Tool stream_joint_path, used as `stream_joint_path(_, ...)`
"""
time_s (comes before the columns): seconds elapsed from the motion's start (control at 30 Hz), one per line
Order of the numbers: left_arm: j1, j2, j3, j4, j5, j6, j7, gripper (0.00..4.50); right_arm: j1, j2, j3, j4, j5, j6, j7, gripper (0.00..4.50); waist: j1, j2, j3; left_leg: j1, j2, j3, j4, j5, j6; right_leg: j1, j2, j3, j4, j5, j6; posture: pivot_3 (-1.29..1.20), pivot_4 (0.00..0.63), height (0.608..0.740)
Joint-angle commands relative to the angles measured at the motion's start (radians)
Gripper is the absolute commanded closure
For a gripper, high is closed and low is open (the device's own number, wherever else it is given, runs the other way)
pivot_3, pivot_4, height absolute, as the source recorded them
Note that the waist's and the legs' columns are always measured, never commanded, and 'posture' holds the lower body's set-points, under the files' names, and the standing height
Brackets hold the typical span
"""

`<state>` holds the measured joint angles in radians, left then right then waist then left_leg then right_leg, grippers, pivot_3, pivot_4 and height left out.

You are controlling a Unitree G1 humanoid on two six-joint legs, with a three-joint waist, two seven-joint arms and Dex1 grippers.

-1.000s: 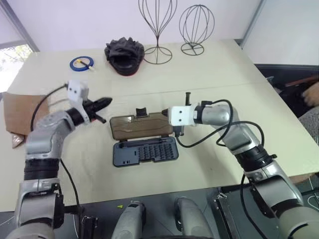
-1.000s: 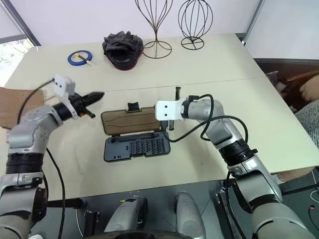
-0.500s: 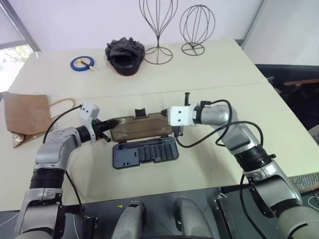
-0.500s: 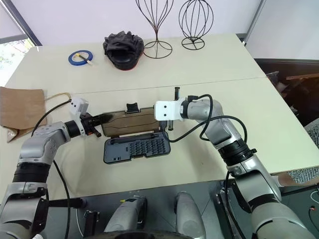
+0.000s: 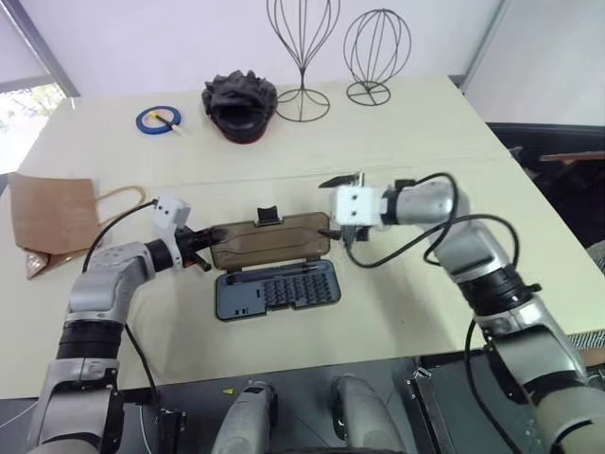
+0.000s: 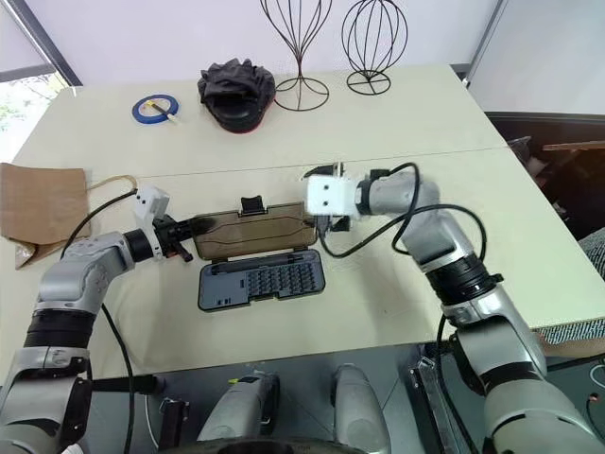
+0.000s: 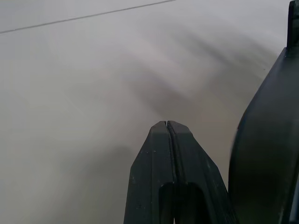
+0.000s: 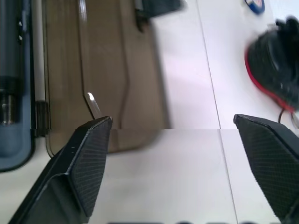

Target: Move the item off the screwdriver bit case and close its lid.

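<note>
A: Two grippers flank the flat dark grey plastic screwdriver bit case (image 5: 275,290); it lies open on the pale beige table (image 5: 397,132), rows of small bits showing, with the smoky brown translucent lid (image 5: 269,241) folded flat on its far side.

B: And the flat brown kraft paper bag (image 5: 52,215)?

A: Off the case, at the table's left edge, well apart from it; its tan cord handle (image 5: 121,196) points toward the left arm.

B: What do the wrist views add?

A: The left wrist view shows the left gripper (image 7: 167,125) with its black fingers pressed together on nothing, the case's dark curved corner just beside them; the head views place that gripper at the lid's left end. The right wrist view shows the right gripper (image 8: 173,123) spread wide and empty over the lid's right end, plus a black object with a red rim (image 8: 275,70).

B: Anything else in the head views?

A: Farther back stand two black wire stands (image 5: 301,57), a crumpled black object (image 5: 238,102) and a blue tape roll (image 5: 156,120).
</note>
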<state>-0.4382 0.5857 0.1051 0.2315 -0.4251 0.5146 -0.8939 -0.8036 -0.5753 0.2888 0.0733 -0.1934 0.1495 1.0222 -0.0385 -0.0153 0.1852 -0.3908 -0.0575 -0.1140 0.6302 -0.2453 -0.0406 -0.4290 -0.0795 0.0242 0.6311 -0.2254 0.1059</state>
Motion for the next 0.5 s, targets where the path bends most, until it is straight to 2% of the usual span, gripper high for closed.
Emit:
stream_joint_path(0.03,-0.023,0.022,0.025,-0.086,-0.040,0.033,-0.018,4.50,-0.017,-0.054,-0.073,-0.054,0.059,0.041,0.032,0.03,0.002,0.000,0.000,0.000,0.000,0.000,0.000,0.000,0.000,0.000,0.000,0.000,0.000,0.000,0.000,0.00,0.150,0.740)
stream_joint_path(0.27,-0.009,0.093,0.035,-0.221,-0.117,0.162,-0.067,4.50,0.040,-0.138,-0.122,-0.067,0.088,0.105,0.030,0.03,0.000,0.000,0.000,0.000,0.000,0.000,0.000,0.000,0.000,0.000,0.000,0.000,0.000,0.000,0.000,0.00,0.150,0.740)
stream_joint_path(0.5,0.070,0.236,0.062,-0.336,-0.214,0.291,-0.168,4.50,0.067,-0.178,-0.145,-0.067,0.097,0.116,0.008,0.03,-0.005,0.001,0.001,0.000,0.001,0.001,-0.001,0.000,0.000,0.000,0.000,0.000,0.000,0.000,0.000,0.00,0.150,0.740)
